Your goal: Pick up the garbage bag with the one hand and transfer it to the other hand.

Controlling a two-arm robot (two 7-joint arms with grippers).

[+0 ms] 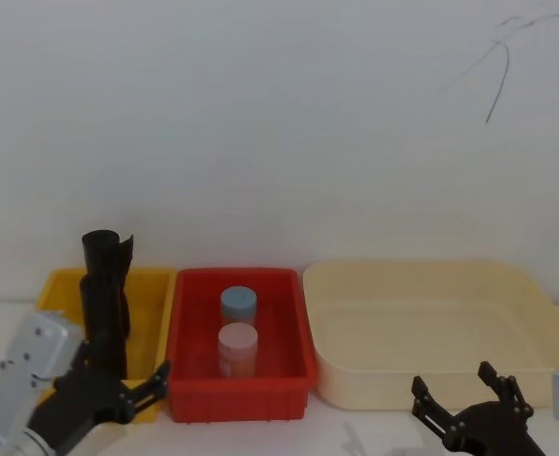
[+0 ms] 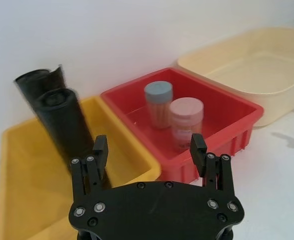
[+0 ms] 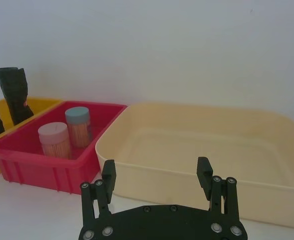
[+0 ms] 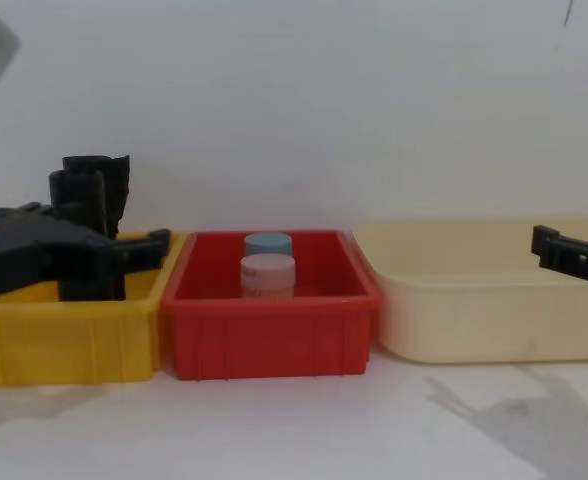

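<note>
The garbage bag is a slim black roll standing upright in the yellow bin; it shows close up in the left wrist view. Behind it stands a second black roll with a flared flap. My left gripper is open, low at the bin's front edge just short of the bag. In its own view the bag stands beyond one fingertip, off the gap's middle, and nothing is between the fingers. My right gripper hangs open and empty in front of the cream tray, also seen in the right wrist view.
A red bin beside the yellow one holds a blue-lidded jar and a pink-lidded jar. A wide cream tray sits to the right. A white wall runs close behind all three containers.
</note>
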